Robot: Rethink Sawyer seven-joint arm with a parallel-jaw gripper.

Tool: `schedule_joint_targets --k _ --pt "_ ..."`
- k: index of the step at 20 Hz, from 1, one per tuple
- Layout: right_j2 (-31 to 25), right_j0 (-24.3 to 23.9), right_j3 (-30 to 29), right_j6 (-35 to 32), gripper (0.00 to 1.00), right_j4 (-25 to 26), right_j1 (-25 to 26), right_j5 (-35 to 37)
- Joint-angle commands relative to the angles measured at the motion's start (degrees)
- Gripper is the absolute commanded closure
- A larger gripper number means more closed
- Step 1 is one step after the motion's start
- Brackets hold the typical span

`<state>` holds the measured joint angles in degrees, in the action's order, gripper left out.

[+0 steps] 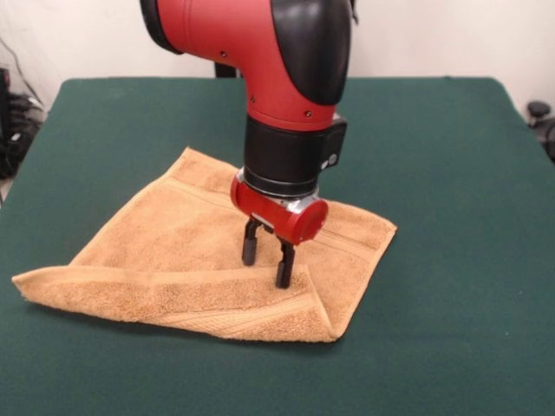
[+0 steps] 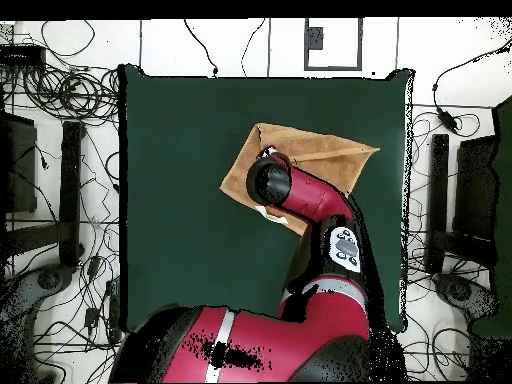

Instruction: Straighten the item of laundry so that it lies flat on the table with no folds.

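The item of laundry [image 1: 182,251], an orange-tan terry towel, lies on the dark green table [image 1: 434,173] at its middle. Its near edge is folded back over itself in a long band [image 1: 199,299], and the rest lies mostly flat. My gripper [image 1: 267,267] points straight down over the towel's right half, just behind the folded band. Its fingers [image 1: 250,251] are open with nothing between them, and their tips are at or just above the cloth. In the overhead view the towel [image 2: 320,150] shows on the table [image 2: 170,150], and the arm's wrist [image 2: 268,182] hides the gripper.
Green tabletop shows on all sides of the towel. Tangled cables [image 2: 60,120] and dark equipment [image 2: 470,190] lie on the floor beyond both side edges. A black object [image 1: 539,113] stands past the table's right edge.
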<state>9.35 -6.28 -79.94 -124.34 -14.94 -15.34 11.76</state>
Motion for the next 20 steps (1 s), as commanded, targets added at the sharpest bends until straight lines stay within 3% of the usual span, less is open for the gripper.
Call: schedule_joint_targets --k 1,13,20 --pt "-7.0 -0.4 -4.8 -12.7 0.00 -3.5 2.0 -4.0" --pt "-5.5 0.8 -6.4 -13.2 0.00 -5.0 -2.2 -1.2" --pt "-8.6 -1.8 -6.3 -11.4 0.00 -4.1 -1.9 -3.1"
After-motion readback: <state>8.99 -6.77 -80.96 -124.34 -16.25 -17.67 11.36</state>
